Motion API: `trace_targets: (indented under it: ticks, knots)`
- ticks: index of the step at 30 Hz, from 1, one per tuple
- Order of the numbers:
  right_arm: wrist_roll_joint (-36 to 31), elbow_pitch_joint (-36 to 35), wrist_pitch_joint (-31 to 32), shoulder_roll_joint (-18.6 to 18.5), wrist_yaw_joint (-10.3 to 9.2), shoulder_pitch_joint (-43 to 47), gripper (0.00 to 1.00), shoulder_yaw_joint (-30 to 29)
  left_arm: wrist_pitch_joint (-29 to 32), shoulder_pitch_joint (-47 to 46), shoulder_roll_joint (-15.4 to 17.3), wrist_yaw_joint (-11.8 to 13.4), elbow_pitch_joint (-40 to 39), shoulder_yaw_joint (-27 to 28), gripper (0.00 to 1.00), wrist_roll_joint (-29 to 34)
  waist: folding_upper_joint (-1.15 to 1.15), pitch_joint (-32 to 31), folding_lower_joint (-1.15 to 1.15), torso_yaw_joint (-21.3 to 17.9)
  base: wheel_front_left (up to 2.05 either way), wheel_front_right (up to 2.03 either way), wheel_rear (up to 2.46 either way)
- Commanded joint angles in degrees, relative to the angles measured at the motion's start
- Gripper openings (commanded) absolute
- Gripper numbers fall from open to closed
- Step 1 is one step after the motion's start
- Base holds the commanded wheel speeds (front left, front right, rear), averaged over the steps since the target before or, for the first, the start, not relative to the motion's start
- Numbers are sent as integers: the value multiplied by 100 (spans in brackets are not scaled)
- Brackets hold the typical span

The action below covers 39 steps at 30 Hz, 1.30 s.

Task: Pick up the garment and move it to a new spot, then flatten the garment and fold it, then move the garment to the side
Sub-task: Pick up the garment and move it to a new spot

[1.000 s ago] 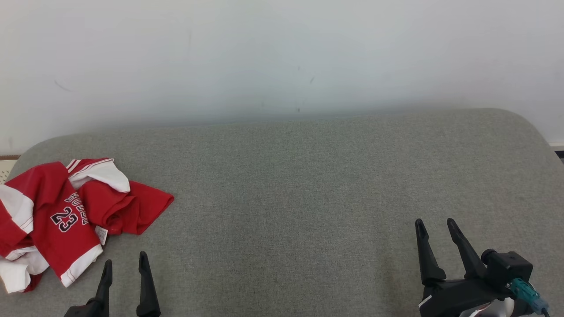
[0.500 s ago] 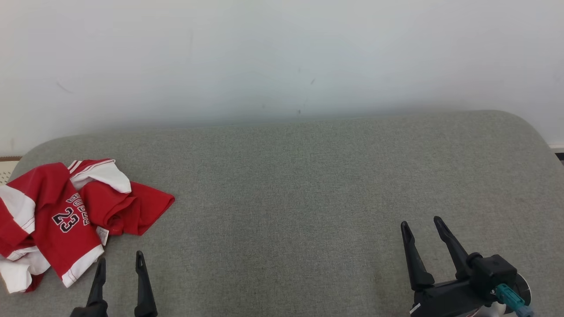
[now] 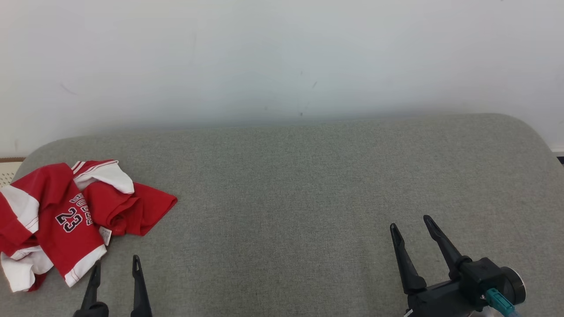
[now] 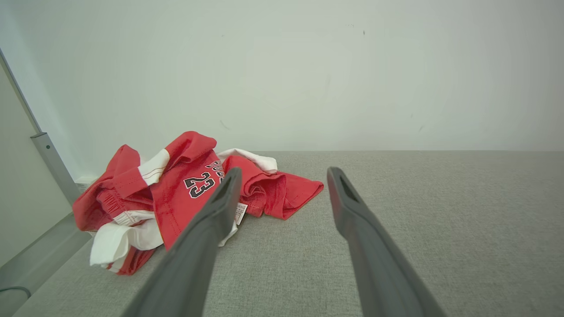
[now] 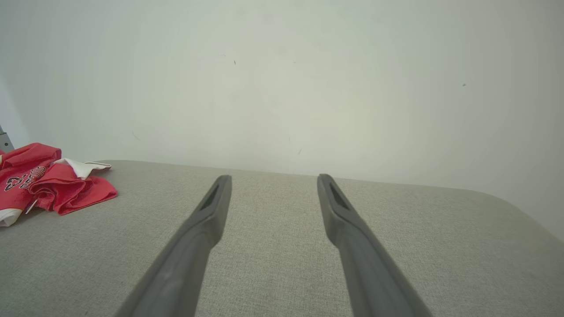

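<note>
Garment (image 3: 53,229): one, a red and white jersey with a dark "23" printed on it. It lies crumpled in a heap at the far left of the grey surface (image 3: 286,198), close to that surface's left edge and back corner. One small white label (image 3: 105,235) sticks out of its near side.

There are two grippers with four dark fingers (image 4: 205,237) between them. The left gripper (image 3: 116,260) sits at the lower left of the head view, just beside the jersey's white hem. Its two fingers are spread apart with nothing between them, and whether a tip touches the cloth cannot be told. The right gripper (image 3: 410,222) is well away on the right over bare surface, its two fingers also spread wide and holding nothing.

The head view takes in both grippers and most of the heap at once, along with a teal plug (image 3: 498,301) on the right gripper's body. The left wrist view looks at the heap from low down, showing how its folds stand up, and adds one grey metal post (image 4: 48,163) beyond the surface's left edge. The right wrist view catches part of the jersey at its far left. The plain white wall (image 3: 282,57) runs behind the surface.
</note>
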Motion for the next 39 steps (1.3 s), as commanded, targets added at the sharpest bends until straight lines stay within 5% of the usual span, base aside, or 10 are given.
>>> trace_targets:
  ticks: [1, 13, 39]
  knots:
    - [34, -20, 0, -32, 4, 64, 100, 21, -51, 1, 47, -23, 35, 34, 100, -16, 0, -6, 0, 1, 0, 0, 0]
    - [191, -6, 23, -25, 4, 81, 100, -14, -50, -21, 82, -240, 156, -16, 100, -154, 0, -29, 0, -2, 0, 0, 0]
    - [447, 42, -6, -48, 4, 151, 100, -72, -38, -128, 108, -229, 180, 132, 100, -126, 0, -20, 0, 345, 0, 0, 0]
